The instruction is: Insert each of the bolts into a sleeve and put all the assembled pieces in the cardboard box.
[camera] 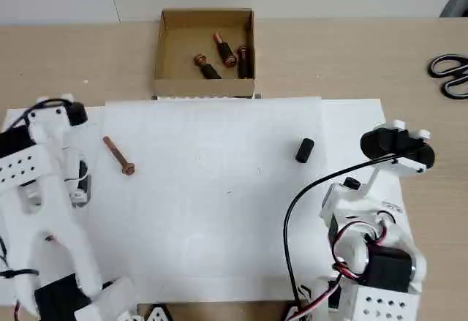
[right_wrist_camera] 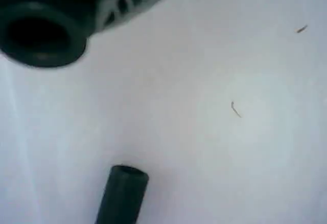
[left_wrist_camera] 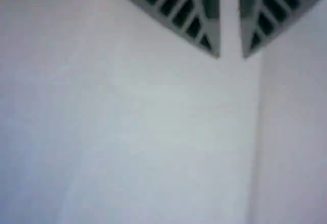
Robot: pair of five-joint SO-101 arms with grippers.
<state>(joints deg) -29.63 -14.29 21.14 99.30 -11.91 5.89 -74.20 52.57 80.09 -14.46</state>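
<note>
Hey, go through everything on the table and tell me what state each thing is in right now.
Box: open, three pieces inside.
Bolt: lying loose on the sheet, no sleeve on it.
Sleeve: lying loose, empty.
Left gripper: jaws slightly apart, holding nothing.

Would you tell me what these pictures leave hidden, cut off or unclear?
Black-handled scissors: cut off by the high view's right edge.
Black cylindrical sleeve: one end cut off by the right wrist view's edge.
Assembled copper bolt pieces in the brown cardboard box: too small in the high view to judge how deep the bolts sit.
White sheet: blurred in the left wrist view.
</note>
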